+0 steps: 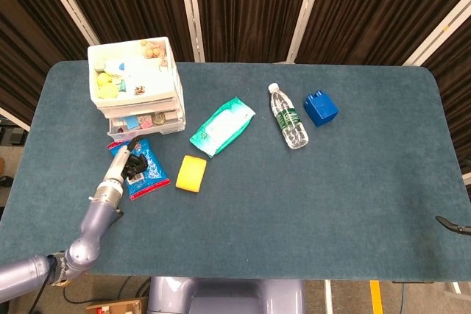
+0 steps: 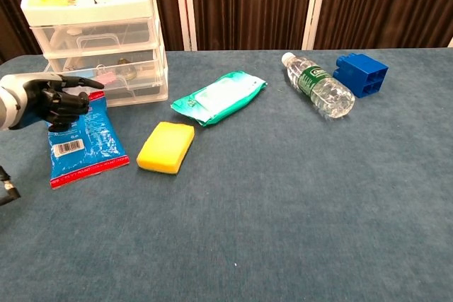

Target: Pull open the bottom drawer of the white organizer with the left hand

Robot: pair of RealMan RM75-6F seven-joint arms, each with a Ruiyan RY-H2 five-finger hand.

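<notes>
My left hand (image 2: 51, 100) hovers at the left edge of the chest view above a blue snack packet (image 2: 83, 138), its dark fingers (image 2: 69, 104) curled in, one sticking out toward the drawer, and gripping nothing. Just right lies a yellow sponge (image 2: 165, 146) on the worktop (image 2: 297, 196). Farther back, in the upper left of the frame, the white organizer (image 2: 99, 30) stands with its middle drawer (image 1: 146, 123) pulled out, small items showing inside. My right hand is out of sight.
</notes>
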